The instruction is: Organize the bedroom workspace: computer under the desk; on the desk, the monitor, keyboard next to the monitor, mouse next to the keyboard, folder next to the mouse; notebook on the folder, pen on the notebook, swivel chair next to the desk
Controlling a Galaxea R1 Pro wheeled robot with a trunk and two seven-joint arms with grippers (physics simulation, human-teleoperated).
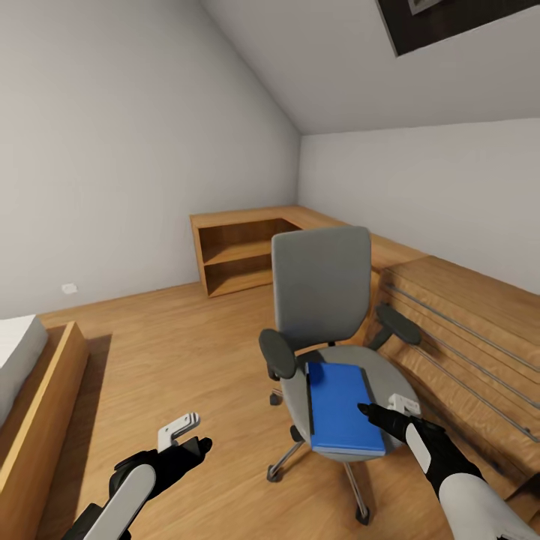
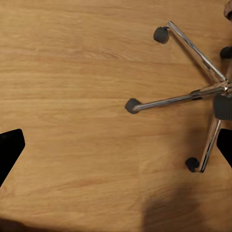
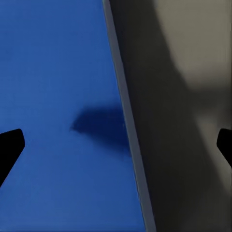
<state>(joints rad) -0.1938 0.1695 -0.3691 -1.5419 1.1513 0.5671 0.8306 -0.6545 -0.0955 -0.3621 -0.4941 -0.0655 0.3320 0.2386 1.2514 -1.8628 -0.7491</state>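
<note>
Left end effector (image 1: 196, 442) at 7 o'clock, fingers spread, grasping nothing, over floor (image 1: 172, 352). Right end effector (image 1: 367, 411) at 5 o'clock, fingers parted over blue folder's (image 1: 341, 409) edge, contact unclear. Folder flat on swivel chair (image 1: 322, 300) seat, centre; no readable writing. Chair base partly hidden. Wooden shelf (image 1: 240, 255) at 12 o'clock, far.

Right claw (image 1: 375, 414) open, angled down; left claw (image 1: 196, 444) open, low.

A low wooden shelf unit (image 1: 240, 255) stands in the corner, a bed (image 1: 22, 375) well apart.
</note>
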